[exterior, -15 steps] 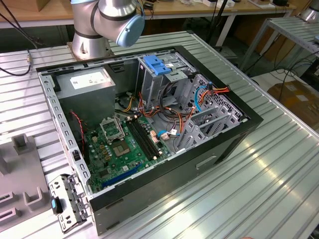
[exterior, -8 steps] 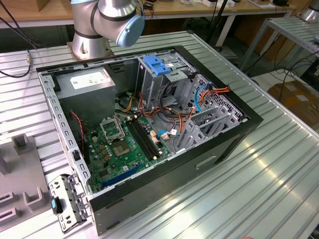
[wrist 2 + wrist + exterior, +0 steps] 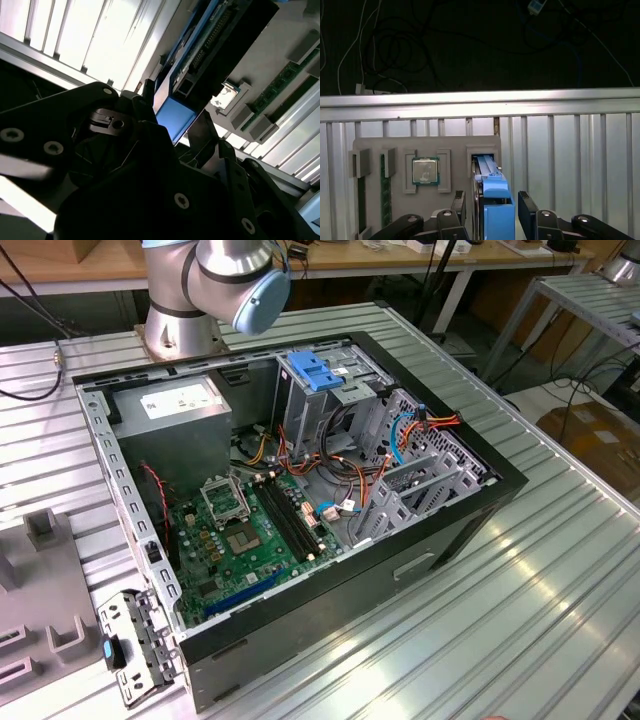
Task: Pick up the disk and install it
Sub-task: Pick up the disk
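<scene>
The gripper (image 3: 492, 196) is set around the blue-railed end of the disk (image 3: 490, 170), which stands on edge in a slot of a grey parts tray (image 3: 445, 144) lying on the ribbed aluminium desk (image 3: 570, 160). The gripper is not yet clenched on the disk but merely straddles it. In the pocket just beside the disk's slot sits a processor chip (image 3: 425, 171) with faint marks on its metal lid, too small to make out. Farther along the tray, green memory sticks (image 3: 384, 190) lie in narrow grooves. In the exterior view an open computer case (image 3: 470, 495) lies on the desk, holding a grey power-supply box (image 3: 185, 440) with a white label (image 3: 178, 400) whose print is too small to read. Also inside are a green motherboard (image 3: 235, 540), a blue plastic bracket (image 3: 315, 370) on top of the drive cage, and orange and blue cables (image 3: 400, 430) draped across the bays. The arm (image 3: 215, 285) rises behind the case.
</scene>
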### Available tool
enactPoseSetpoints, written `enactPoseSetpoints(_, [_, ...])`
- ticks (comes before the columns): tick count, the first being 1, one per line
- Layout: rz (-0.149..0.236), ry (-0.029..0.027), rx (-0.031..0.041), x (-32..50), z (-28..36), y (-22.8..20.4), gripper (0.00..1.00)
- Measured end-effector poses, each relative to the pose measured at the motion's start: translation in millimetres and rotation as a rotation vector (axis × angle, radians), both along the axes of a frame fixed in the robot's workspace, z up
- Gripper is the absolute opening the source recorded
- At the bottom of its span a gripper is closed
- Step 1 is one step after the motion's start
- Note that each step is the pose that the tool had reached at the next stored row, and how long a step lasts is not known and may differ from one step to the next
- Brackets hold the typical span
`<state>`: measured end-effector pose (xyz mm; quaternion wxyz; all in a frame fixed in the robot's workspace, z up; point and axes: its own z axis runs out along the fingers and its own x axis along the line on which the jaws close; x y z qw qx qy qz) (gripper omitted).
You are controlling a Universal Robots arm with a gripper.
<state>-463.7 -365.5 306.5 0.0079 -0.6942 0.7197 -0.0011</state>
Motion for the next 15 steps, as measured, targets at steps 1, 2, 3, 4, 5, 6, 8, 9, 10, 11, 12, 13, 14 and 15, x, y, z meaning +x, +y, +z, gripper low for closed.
enactPoseSetpoints(1, [0.0,0.0,0.0,0.0,0.0,0.0,0.54])
enactPoseSetpoints(2, [0.0,0.0002,-0.0001,0.0,0.0,0.0,0.54])
enactPoseSetpoints(3, [0.0,0.0001,0.0,0.0,-0.1,0.0,0.54])
enactPoseSetpoints(4, [0.0,-0.0002,0.0001,0.0,-0.3,0.0,0.54])
enactPoseSetpoints(5, [0.0,0.0012,0.0003,0.0,-0.9,0.1,0.54])
enactPoseSetpoints(6, [0.0,0.013,0.0,0.0,-2.3,0.0,0.54])
enactPoseSetpoints(8, [0.0,0.0248,0.0,0.0,-3.5,0.0,0.54])
enactPoseSetpoints(9, [0.0,0.0249,0.0,0.0,-3.5,0.0,0.54])
enactPoseSetpoints(10, [0.0,0.025,0.0,0.1,-3.7,0.0,0.54])
enactPoseSetpoints(11, [0.0,0.0242,0.0001,0.3,-4.5,0.0,0.54])
enactPoseSetpoints(12, [0.0,0.0233,-0.0001,0.5,-5.0,0.0,0.54])
enactPoseSetpoints(13, [0.0,0.0221,-0.0003,0.7,-5.7,0.0,0.54])
enactPoseSetpoints(14, [0.0,0.0209,-0.0003,0.7,-6.6,0.0,0.54])
enactPoseSetpoints(15, [0.0,0.0208,-0.0004,0.8,-7.0,0.0,0.54])
